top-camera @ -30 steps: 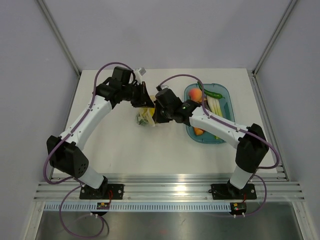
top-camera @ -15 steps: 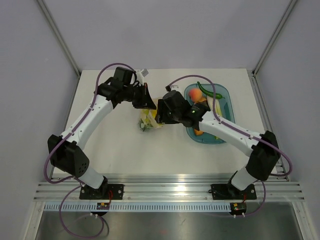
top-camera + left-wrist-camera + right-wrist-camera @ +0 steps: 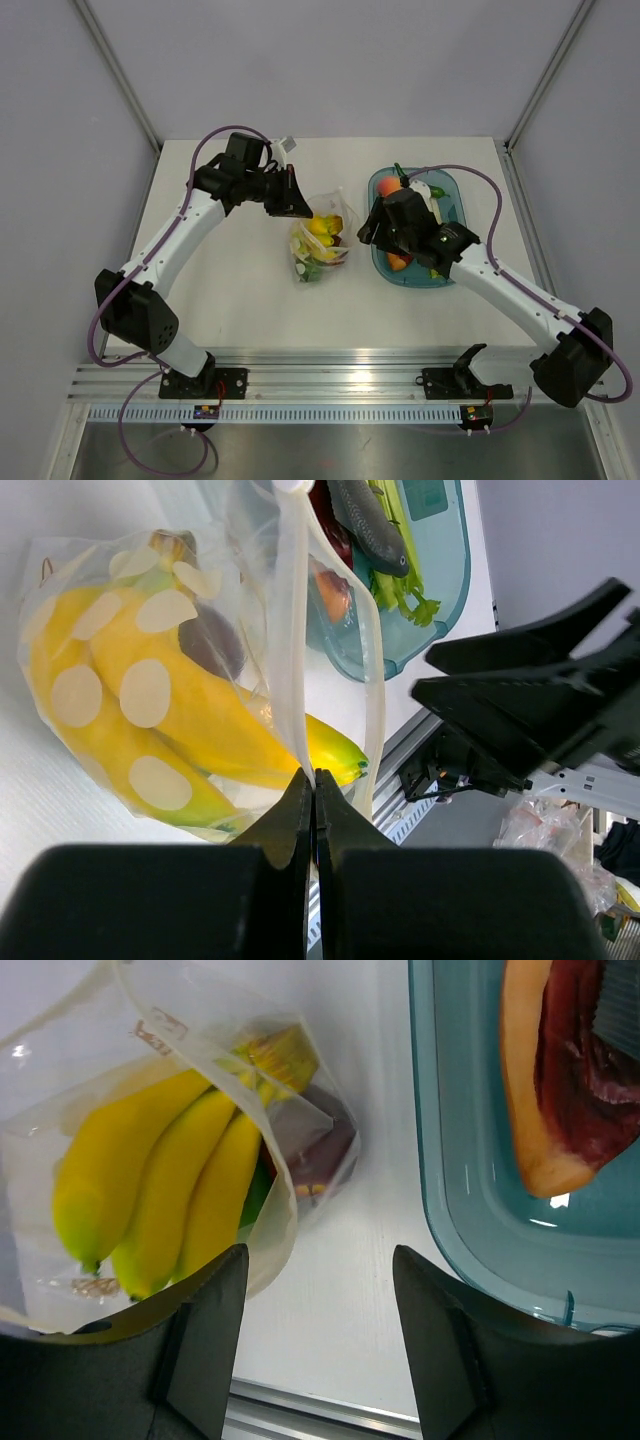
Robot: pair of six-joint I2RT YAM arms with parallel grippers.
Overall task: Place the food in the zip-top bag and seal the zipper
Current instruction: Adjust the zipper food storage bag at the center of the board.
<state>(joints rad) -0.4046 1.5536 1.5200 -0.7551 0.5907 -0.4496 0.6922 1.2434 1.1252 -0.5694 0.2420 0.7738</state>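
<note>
The clear zip-top bag (image 3: 318, 250) with white blobs lies mid-table, holding a yellow banana bunch (image 3: 150, 705) and a dark red apple (image 3: 325, 1145). My left gripper (image 3: 302, 207) is shut on the zipper strip (image 3: 290, 630) at the bag's mouth and lifts that edge. My right gripper (image 3: 368, 230) hangs open between the bag (image 3: 150, 1160) and the teal tray (image 3: 452, 196), nothing between its fingers (image 3: 212, 1335). More food stays in the tray: an orange-and-red piece (image 3: 560, 1080), a peach-coloured fruit (image 3: 390, 186) and a green pepper (image 3: 425, 187).
The teal tray's rim (image 3: 440, 1190) lies just right of my right gripper. An aluminium rail (image 3: 330, 375) runs along the table's near edge. Grey walls close the left, right and far sides.
My right gripper has opened, let go of the bag and drawn back to the right toward the tray. The bag has sagged open toward the front. The left gripper holds still.
</note>
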